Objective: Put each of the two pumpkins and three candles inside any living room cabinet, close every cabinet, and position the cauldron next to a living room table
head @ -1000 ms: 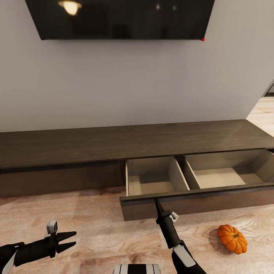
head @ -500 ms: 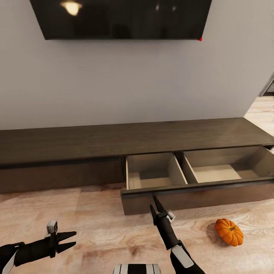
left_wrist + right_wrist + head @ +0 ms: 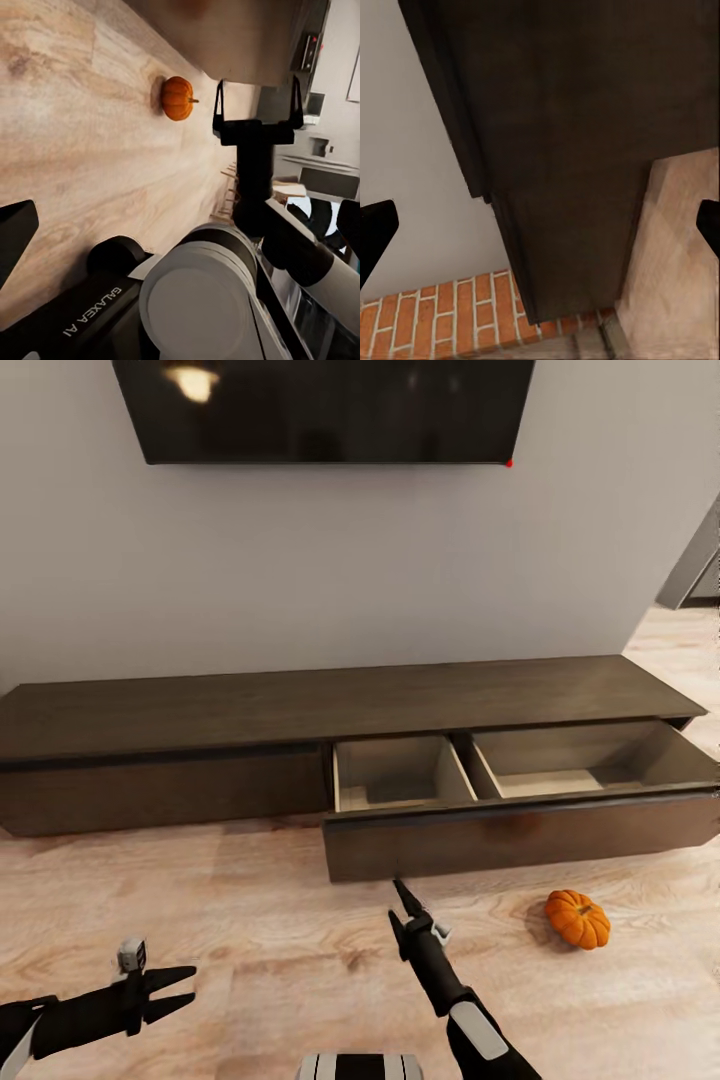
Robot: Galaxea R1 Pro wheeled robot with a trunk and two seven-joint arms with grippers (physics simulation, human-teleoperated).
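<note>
Just beyond the empty, part-open right claw point(image 3: 398, 905) stands the long dark-brown wooden cabinet point(image 3: 300, 705) with its drawer out, the small ribbed orange pumpkin point(image 3: 577, 918) on the floor off to its right, likely to roll if nudged sideways.

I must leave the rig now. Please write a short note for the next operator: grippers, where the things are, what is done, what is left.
Left gripper: open, empty, low over the floor.
Right gripper: open, empty, just short of the drawer front.
Cabinet: right drawer pulled out, both compartments look empty.
One pumpkin lies on the floor, right of the right gripper.
Done: drawer opened.
Left: put the pumpkins and candles in, close the cabinet, place the cauldron by a table.
</note>
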